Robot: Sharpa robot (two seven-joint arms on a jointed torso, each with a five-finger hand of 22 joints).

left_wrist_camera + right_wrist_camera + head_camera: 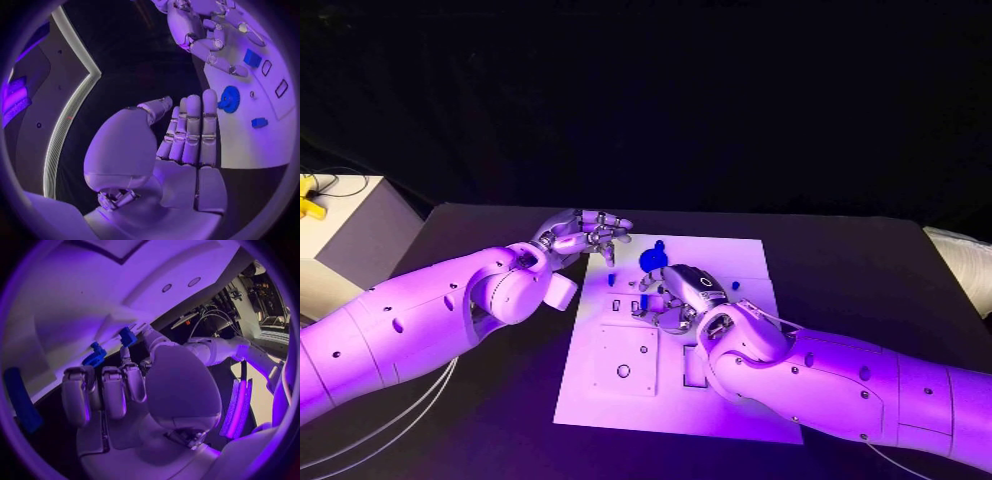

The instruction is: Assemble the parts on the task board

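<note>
Two hands work at the task board [733,400]: the left hand [589,235] hovers empty, fingers straight together, while the right hand [678,295] curls, holding a small blue block, near the round blue part [652,260], probably the next grasp.

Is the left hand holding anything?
No. The left hand is empty, fingers straight and together, beside the board.

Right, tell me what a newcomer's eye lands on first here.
Two silver many-fingered hands meet over the white task board mid-table: the left hand at its far left corner, the right hand over its middle. Between them sits a round blue gear-like part.
</note>
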